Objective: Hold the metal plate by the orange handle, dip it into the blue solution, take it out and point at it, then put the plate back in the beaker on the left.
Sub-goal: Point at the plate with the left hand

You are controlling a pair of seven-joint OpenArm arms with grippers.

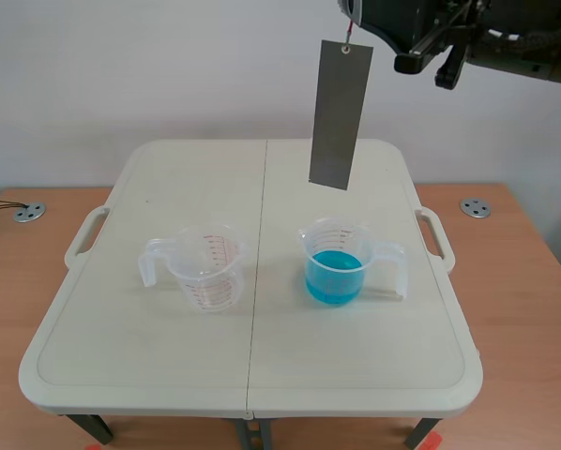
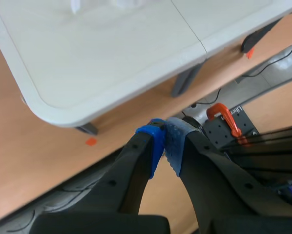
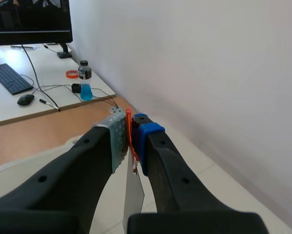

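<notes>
Scene view: the metal plate (image 1: 341, 114) hangs high above the desk (image 1: 262, 375), clear of the beaker of blue solution (image 1: 335, 262); the empty beaker (image 1: 205, 267) stands left of that one; the right tool (image 3: 131, 135) clamps the orange handle (image 3: 128, 119); the left tool (image 2: 164, 141) is closed on nothing, off the desk's corner.

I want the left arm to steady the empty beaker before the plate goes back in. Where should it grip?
Take the empty beaker by its handle, coming in from the left arm's side. The handle juts out that way, and the beaker stands upright, so a side pinch probably leaves the mouth free for the metal plate.
</notes>
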